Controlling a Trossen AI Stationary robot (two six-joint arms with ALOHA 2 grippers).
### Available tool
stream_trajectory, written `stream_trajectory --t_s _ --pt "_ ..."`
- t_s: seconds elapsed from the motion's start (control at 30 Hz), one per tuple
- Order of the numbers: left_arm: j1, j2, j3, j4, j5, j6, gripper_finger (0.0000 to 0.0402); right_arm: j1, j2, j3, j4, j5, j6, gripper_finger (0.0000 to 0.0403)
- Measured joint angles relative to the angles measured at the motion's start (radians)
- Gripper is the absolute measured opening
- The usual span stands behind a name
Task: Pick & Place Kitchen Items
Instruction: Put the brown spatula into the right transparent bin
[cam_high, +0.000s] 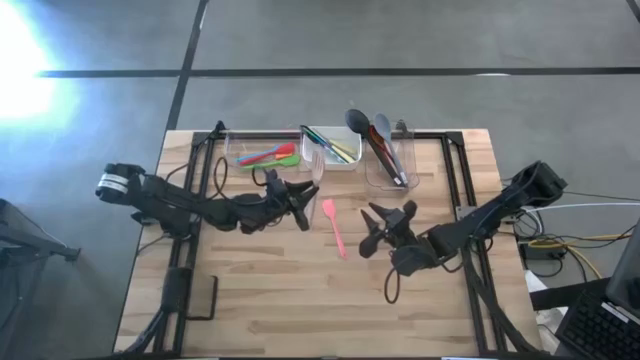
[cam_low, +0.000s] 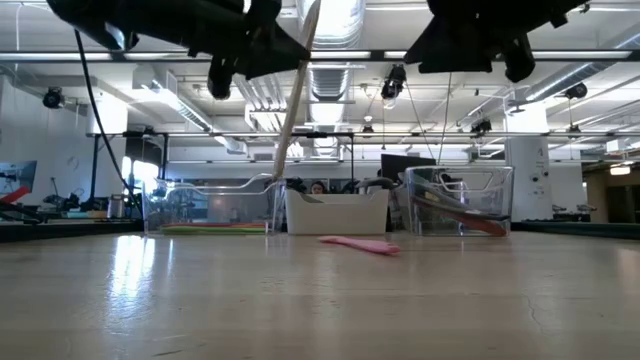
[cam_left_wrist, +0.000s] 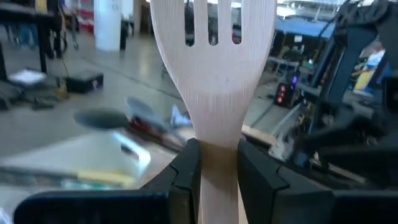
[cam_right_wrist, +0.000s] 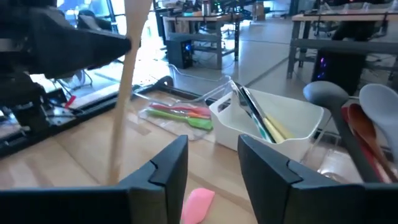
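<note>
Wooden fork (cam_left_wrist: 214, 81) clamped upright in left end effector (cam_left_wrist: 214, 171) above surface (cam_high: 300, 300) centre, undelivered; pink spatula (cam_high: 333, 226) loose just at its 3 o'clock, below empty, parted right end effector (cam_right_wrist: 211, 165); remaining utensils already binned at 12 o'clock.

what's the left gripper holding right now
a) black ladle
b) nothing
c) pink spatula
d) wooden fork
d: the left gripper is shut on the handle of the wooden fork, while the pink spatula lies on the table.
</note>
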Motion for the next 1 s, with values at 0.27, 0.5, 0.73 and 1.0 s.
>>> stream_trajectory --t_s 0.27,0.5,0.73,1.0 --pt "0.052 0.030 0.097 0.002 0.068 0.122 0.0079 -0.021 0.073 0.045 0.140 -0.003 -0.069 0.0179" --pt "0.085 0.085 0.162 0.002 0.170 0.123 0.0079 -0.068 0.162 0.151 0.139 -0.002 -0.155 0.0220" --pt "0.085 0.114 0.197 0.000 0.250 0.113 0.0079 -0.126 0.221 0.226 0.130 -0.041 -0.159 0.0226" --pt "0.085 0.111 0.210 -0.001 0.309 0.114 0.0079 -0.185 0.230 0.232 0.134 -0.143 -0.135 0.0219"
